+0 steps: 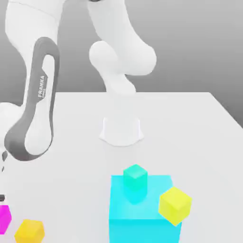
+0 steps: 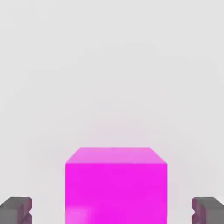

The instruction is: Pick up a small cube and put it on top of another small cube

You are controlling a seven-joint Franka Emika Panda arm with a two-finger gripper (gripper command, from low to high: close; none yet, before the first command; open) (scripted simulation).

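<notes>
The small magenta cube [image 2: 116, 186] rests on the white table between my two grey fingertips [image 2: 16, 209], with a gap on each side. My gripper [image 2: 112, 212] is open around it and does not touch it. In the exterior view the magenta cube [image 1: 4, 218] lies at the far left edge near the front, just below my hand. The small teal-green cube [image 1: 135, 178] stands on top of the large light-cyan block [image 1: 140, 213], well to the exterior view's right of the magenta cube.
One yellow cube [image 1: 174, 204] sits at the cyan block's right corner. Another yellow cube [image 1: 29, 231] lies on the table [image 1: 190, 133] close beside the magenta cube. The arm's white base [image 1: 121, 130] stands behind the cyan block.
</notes>
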